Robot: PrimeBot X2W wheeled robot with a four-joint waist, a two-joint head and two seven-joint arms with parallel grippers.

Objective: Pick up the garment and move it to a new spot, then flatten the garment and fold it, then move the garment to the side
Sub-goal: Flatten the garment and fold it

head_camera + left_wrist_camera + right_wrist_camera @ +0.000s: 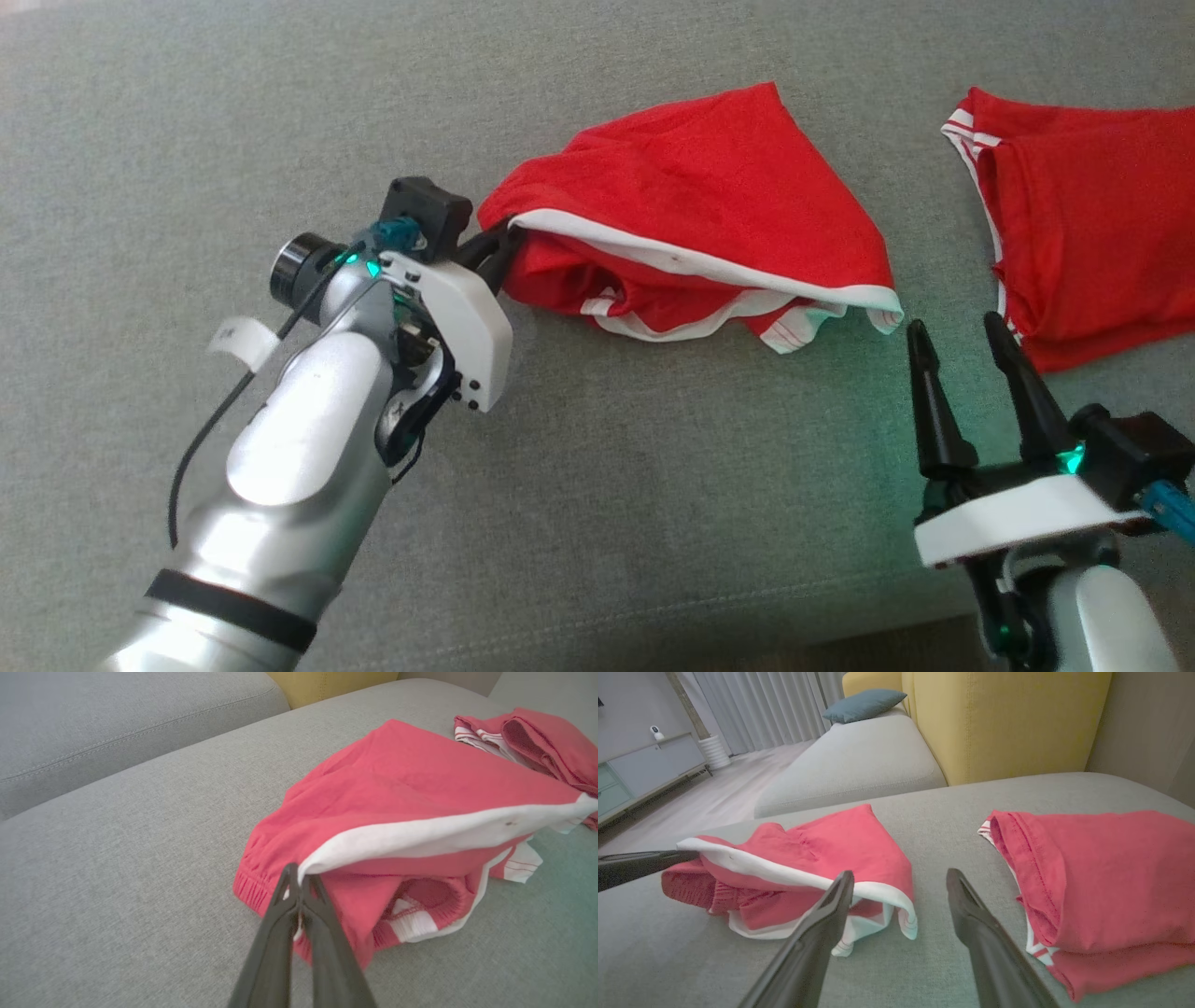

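Now my left gripper (296,879) is pinched tight on the white-trimmed hem of the red garment (691,196), at the end nearest that arm. The garment lies crumpled on the grey sofa cushion (280,93), its long axis running from my left jaws across toward my right side, the white band tracing that line to a loose corner. My right gripper (957,329) hangs with fingers wide apart and empty, just beside that corner, between it and a second red garment (1092,215) lying apart to the right. I judge the lift turns on this: the left holds one end, and the right is the nearer arm for the other, which lies just ahead and a little left of its fingertips.
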